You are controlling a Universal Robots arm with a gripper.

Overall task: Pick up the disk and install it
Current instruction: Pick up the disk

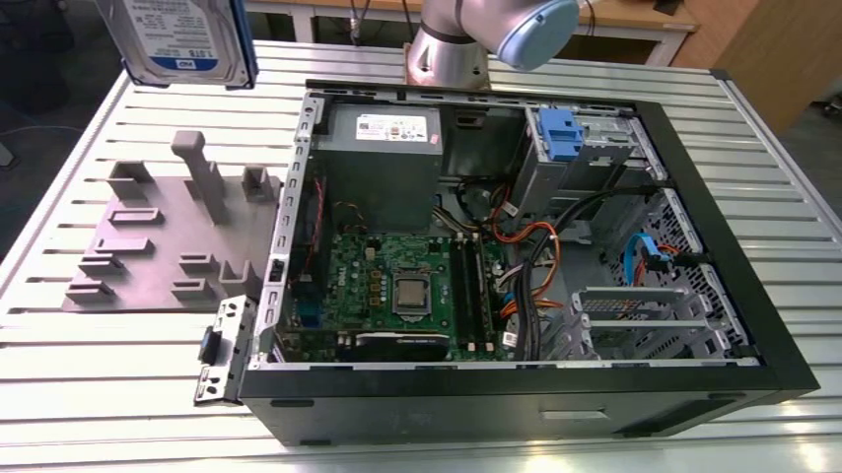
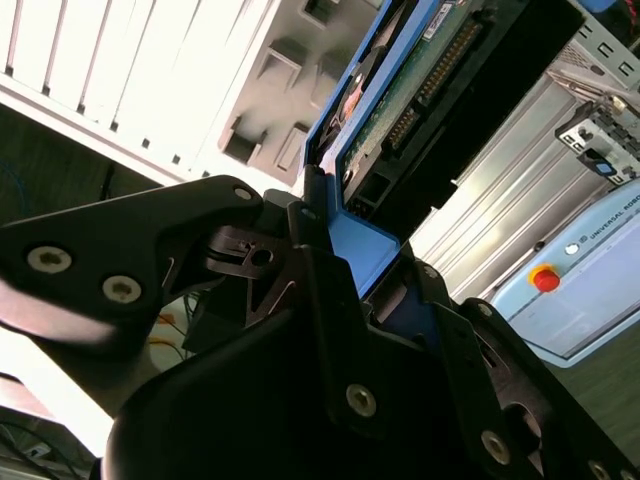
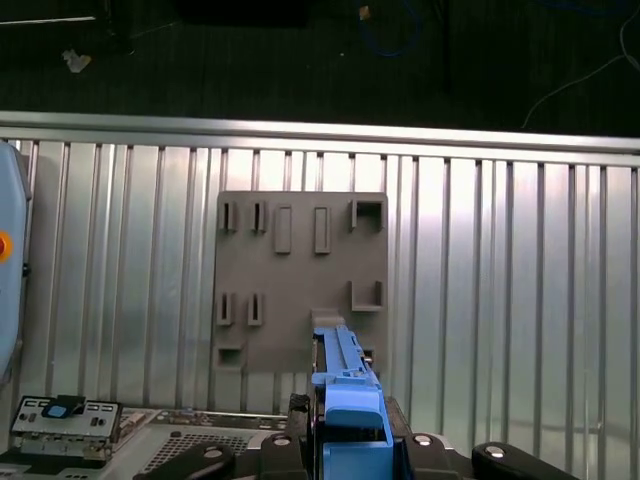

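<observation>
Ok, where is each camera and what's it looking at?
Exterior view: off the arm, up high, looking down at the open computer case on the slatted table; the arm shows behind it, the disk held aloft.
First wrist view: on the arm, looking down at the grey fixture plate; the gripper holds the disk edge-on.
Second wrist view: on the arm, looking along the gripper's black body at the disk's circuit-board side.
Shared: all three show the disk and the grey fixture plate.

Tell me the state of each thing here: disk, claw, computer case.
disk: lifted off the table, clamped in the claw, not installed.
claw: shut on the disk's blue carrier.
computer case: lying on its side, side panel off, insides exposed.
</observation>
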